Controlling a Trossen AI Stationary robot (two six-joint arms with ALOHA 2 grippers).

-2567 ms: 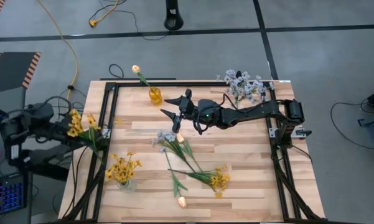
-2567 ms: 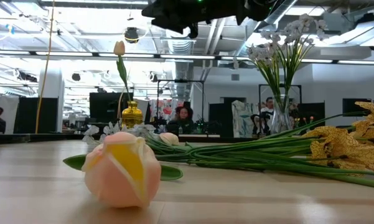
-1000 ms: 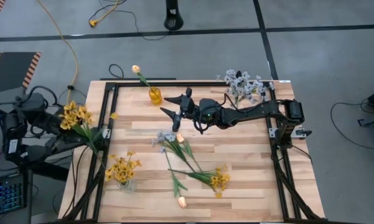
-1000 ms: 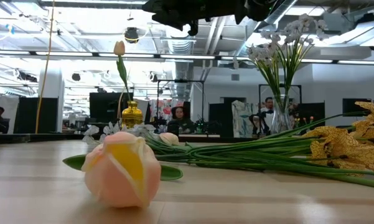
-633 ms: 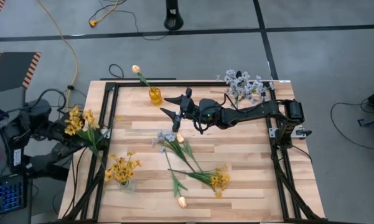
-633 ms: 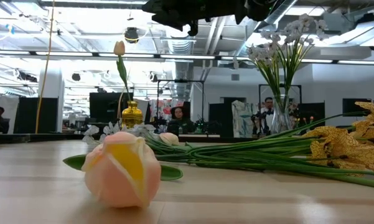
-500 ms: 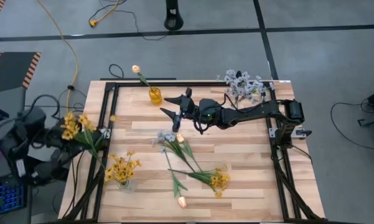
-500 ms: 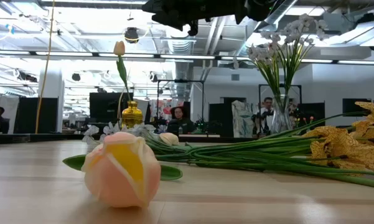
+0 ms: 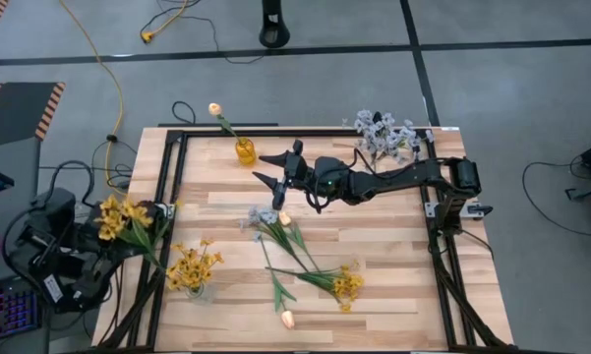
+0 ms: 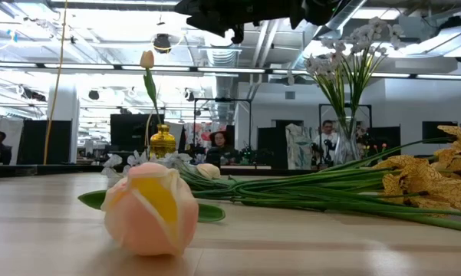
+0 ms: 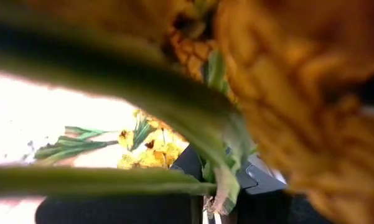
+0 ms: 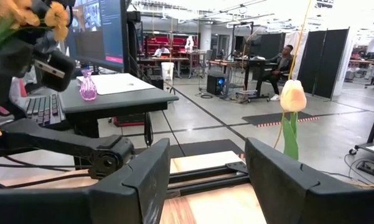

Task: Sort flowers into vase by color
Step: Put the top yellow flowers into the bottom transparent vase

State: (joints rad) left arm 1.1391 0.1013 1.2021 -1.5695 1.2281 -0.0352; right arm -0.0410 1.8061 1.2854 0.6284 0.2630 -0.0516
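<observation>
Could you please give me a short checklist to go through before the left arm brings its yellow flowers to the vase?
1. Left gripper has its jaws shut on the yellow sprig: ok.
2. Vase with yellow flowers stands upright near the table's left edge: ok.
3. Sprig already above that vase: not ok, it hangs over the table's left edge.
4. Room in the vase mouth for another stem: cannot tell.
5. Right gripper, jaws open, waits by the amber vase, away from the path: ok.
</observation>
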